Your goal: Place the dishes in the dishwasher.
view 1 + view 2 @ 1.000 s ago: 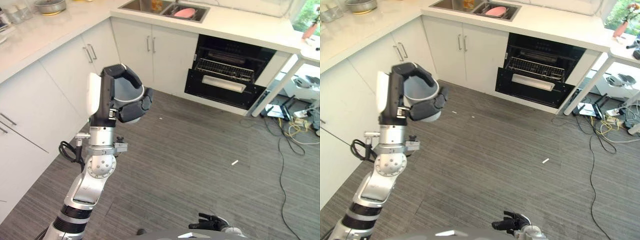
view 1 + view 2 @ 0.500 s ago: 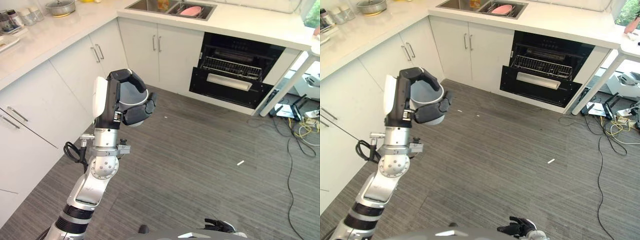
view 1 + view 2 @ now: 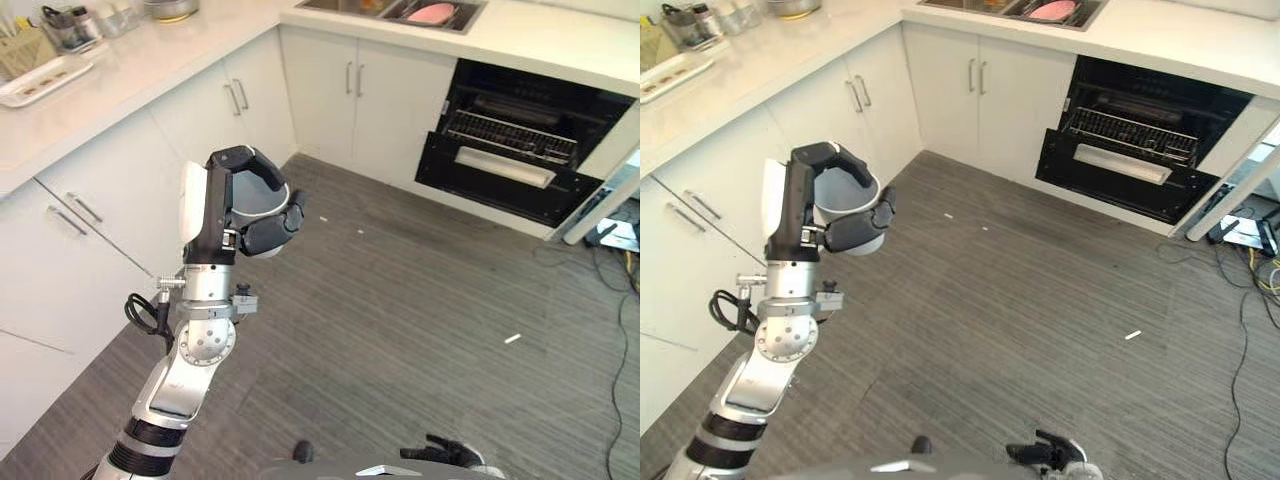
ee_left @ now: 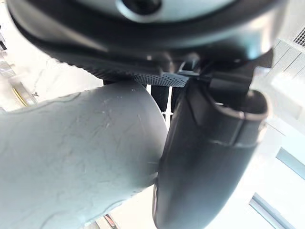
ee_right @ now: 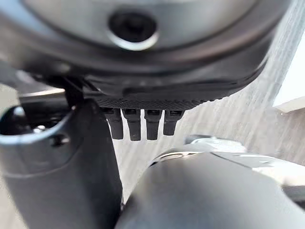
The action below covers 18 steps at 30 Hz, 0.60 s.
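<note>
- A round grey cup [image 3: 262,208] is held up in the air by the left hand [image 3: 232,205], above the floor and well away from the dishwasher.
- The fingers are curled over the cup's rim and the thumb [image 4: 209,152] is pressed against its outside wall, so the cup is pinched between them.
- The cup's skin [image 4: 71,157] is seen close up from the left wrist as smooth and dull grey, with fine scratches on it.
- The right hand [image 3: 1045,452] is seen low down near the floor; its dark fingers [image 5: 143,123] are held straight, side by side, with nothing in them.
- The floor [image 3: 420,300] is made of grey striped planks, and a small white scrap [image 3: 512,339] lies on it.
- White cupboards [image 3: 240,100] with thin metal handles are set under a pale stone worktop [image 3: 150,60].
- The dishwasher [image 3: 520,135] is a black box with its door down and a wire rack [image 3: 510,137] inside.
- A pink dish [image 3: 432,12] is seen in the steel sink [image 3: 385,6].
- A white tray [image 3: 45,82] is set on the worktop.
</note>
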Available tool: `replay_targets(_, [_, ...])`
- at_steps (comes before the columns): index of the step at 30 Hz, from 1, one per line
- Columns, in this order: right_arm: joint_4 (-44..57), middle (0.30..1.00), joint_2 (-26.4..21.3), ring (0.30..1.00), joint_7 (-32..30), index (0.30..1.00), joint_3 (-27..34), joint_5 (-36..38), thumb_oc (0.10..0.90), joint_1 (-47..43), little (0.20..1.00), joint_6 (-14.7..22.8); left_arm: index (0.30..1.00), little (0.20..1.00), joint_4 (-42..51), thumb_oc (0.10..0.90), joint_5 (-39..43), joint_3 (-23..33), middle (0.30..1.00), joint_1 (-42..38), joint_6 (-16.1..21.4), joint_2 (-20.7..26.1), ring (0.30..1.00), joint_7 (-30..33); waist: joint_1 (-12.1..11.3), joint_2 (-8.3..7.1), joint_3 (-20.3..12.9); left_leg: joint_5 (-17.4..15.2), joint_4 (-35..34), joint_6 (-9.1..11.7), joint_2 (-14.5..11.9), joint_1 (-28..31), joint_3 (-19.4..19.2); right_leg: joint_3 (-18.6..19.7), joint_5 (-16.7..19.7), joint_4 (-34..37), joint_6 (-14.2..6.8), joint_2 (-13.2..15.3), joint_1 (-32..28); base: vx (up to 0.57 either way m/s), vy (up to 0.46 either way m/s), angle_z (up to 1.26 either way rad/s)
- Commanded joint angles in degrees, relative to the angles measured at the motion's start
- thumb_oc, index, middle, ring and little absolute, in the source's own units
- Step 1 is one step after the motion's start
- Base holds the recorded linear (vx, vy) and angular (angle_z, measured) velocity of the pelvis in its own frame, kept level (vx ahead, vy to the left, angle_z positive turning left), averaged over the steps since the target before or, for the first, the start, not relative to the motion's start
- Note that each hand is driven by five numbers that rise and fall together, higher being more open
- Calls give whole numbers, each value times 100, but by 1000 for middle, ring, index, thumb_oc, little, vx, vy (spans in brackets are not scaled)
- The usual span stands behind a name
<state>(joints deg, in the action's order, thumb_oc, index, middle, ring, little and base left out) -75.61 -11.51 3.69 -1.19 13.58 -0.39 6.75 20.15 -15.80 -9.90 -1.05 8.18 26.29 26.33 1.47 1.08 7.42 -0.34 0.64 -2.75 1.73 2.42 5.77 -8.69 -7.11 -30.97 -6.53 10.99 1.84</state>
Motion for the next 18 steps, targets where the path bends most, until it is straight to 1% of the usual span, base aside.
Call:
replay_targets(1, [-207,900,117,900,-105,900,-356,-8,800,96,900,-32,300,300,942,400,23,696,300,-171,381,45,300,192,89,-76,-136,-218,-564,149,61,570,404,630,771,336,-130,-998,990,290,155,72])
replay_targets(2, [-224,900,91,900,-106,900,-309,13,800,90,900,-31,300,300,934,400,7,672,300,-206,392,40,300,193,167,-108,-144,-285,-564,168,109,630,491,600,679,591,-111,-1138,1143,288,33,49])
replay_targets(3, [-239,900,59,900,-126,900,-242,81,800,77,900,-35,300,300,923,400,4,657,300,-245,401,38,300,199,220,-152,-151,-333,-564,169,163,675,558,549,679,985,-59,-1177,1222,351,-35,60])
replay_targets(5, [-269,900,11,900,-123,900,-128,200,800,131,900,-46,300,300,912,400,31,629,300,-287,474,-2,300,176,344,-208,-160,-486,-564,187,217,866,694,360,919,1904,-1,-1103,1360,319,-42,81])
replay_targets(6, [-271,900,8,900,-121,900,-130,203,800,134,900,-46,300,300,910,400,32,629,300,-284,477,-4,300,175,361,-179,-161,-505,-564,191,184,877,712,330,943,1979,4,-1129,1309,294,-12,94])
replay_targets(7, [-318,900,-16,900,-125,900,-77,238,800,181,900,-50,300,300,892,400,48,617,300,-302,486,-14,300,140,460,-186,-164,-595,-564,204,179,1018,787,313,1080,2327,-16,-1203,1407,265,8,90])
replay_targets(8, [-368,900,-38,900,-124,900,-5,266,800,220,900,-56,300,300,844,400,68,588,300,-342,475,-44,300,100,576,-216,-163,-602,-564,215,204,1105,913,464,1208,2438,-41,-1230,1498,370,0,74])
replay_targets(9, [-416,900,-62,900,-122,900,75,309,800,274,900,-53,300,300,792,400,80,533,300,-387,469,-72,300,32,687,-235,-186,-620,-564,222,187,1215,1026,675,1242,2396,-44,-1324,1534,337,-34,56])
replay_targets(10, [-453,900,-88,900,-134,900,138,364,800,361,900,-33,300,300,735,400,46,472,300,-428,487,-93,300,10,762,-255,-240,-617,-564,235,171,1301,1077,900,1223,2389,30,-1421,1401,459,-90,96])
replay_targets(11, [-409,900,-147,900,-126,900,187,376,800,437,900,-13,300,300,687,400,-3,449,300,-424,502,-124,300,-16,786,-208,-346,-489,-564,262,73,1382,1050,967,1196,2452,166,-1477,1215,461,-110,126])
replay_targets(12, [-409,900,-176,900,-119,900,227,408,800,460,900,-22,300,300,686,400,4,447,300,-430,501,-134,300,-34,807,-156,-378,-397,-485,351,22,1403,966,945,1187,2425,217,-1507,1159,447,-106,115])
replay_targets(13, [-405,900,-205,900,-110,900,268,421,800,485,900,-16,300,300,676,400,20,449,300,-419,512,-142,300,-72,834,-114,-415,-332,-310,473,-28,1384,862,871,1092,2408,250,-1515,1058,231,-55,37])
replay_targets(14, [-404,900,-208,900,-109,900,268,421,800,488,900,-16,300,300,677,400,21,449,300,-416,512,-145,300,-73,840,-108,-413,-346,-295,476,-32,1381,868,863,1086,2405,253,-1518,1053,237,-56,2])
replay_targets(15, [-376,900,-206,900,-109,900,312,450,800,520,900,-8,300,300,649,400,74,450,300,-398,504,-159,300,-100,897,-79,-448,-257,-20,613,-69,1351,777,818,1028,2403,295,-1534,947,269,-60,-4])
replay_targets(16, [-356,900,-232,900,-120,900,372,497,800,527,900,2,300,300,625,400,107,446,300,-390,501,-176,300,-131,952,-51,-464,11,406,846,-87,1282,664,827,977,2404,345,-1562,788,488,-121,6])
replay_targets(17, [-277,900,-302,900,-145,900,430,541,800,495,900,65,300,300,583,400,181,415,300,-437,515,-146,300,-179,965,-143,-437,704,1555,1336,-7,821,324,858,946,2533,386,-1477,395,360,-91,-3])
replay_targets(18, [-277,900,-302,900,-145,900,430,541,800,495,900,65,300,300,583,400,181,415,300,-437,515,-146,300,-179,965,-143,-437,704,1555,1336,-7,821,324,858,946,2533,386,-1477,395,473,-175,26])
